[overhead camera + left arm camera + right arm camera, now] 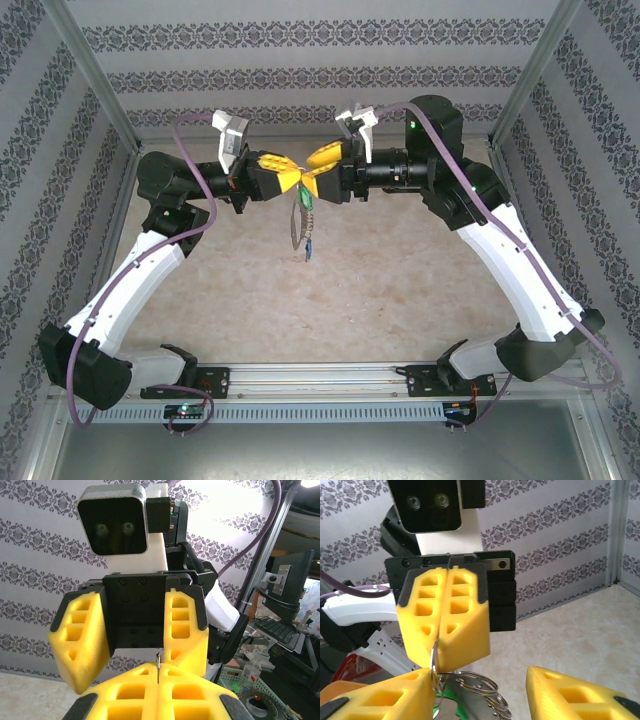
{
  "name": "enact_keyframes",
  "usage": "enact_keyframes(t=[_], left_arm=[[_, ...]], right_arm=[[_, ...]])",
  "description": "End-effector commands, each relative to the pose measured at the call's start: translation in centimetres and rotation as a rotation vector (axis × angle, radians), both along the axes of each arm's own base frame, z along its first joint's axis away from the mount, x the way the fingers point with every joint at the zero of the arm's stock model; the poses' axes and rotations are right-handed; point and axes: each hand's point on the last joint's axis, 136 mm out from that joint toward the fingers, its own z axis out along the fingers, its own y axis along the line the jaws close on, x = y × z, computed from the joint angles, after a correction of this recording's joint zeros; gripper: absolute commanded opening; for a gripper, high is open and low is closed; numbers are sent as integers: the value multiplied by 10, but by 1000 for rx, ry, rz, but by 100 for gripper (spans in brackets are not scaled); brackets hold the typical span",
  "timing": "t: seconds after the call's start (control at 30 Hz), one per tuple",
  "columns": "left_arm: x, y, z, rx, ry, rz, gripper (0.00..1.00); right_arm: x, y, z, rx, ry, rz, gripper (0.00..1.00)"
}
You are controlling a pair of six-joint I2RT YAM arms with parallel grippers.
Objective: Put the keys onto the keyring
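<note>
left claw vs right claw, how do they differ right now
The left claw is shut, its fingers pressed together; the right claw is open, its fingers spread wide. The left claw pinches the wire of the keyring, which dangles below it; the right claw grips nothing. Both have yellow cut-out fingers and are raised above the table, facing each other tip to tip.
</note>
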Motion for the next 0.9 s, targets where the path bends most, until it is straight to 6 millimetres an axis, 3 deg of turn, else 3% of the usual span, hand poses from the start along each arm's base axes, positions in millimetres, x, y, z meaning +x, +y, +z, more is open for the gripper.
enact_keyframes(t=[0.0, 0.13, 0.37, 0.63, 0.87], left_arm=[[-5, 5, 10, -32, -59, 10, 0], [-3, 5, 9, -34, -60, 17, 0], [0, 3, 4, -21, -45, 10, 0], [-1, 2, -13, 63, -18, 29, 1], [-1, 3, -20, 115, -14, 56, 17]], right_arm=[[-18, 5, 14, 26, -35, 83, 46], [-22, 6, 11, 17, -33, 96, 25], [-22, 7, 13, 18, -55, 103, 0], [-12, -3, 18, 6, -91, 33, 0], [-8, -8, 2, -92, -89, -6, 0]])
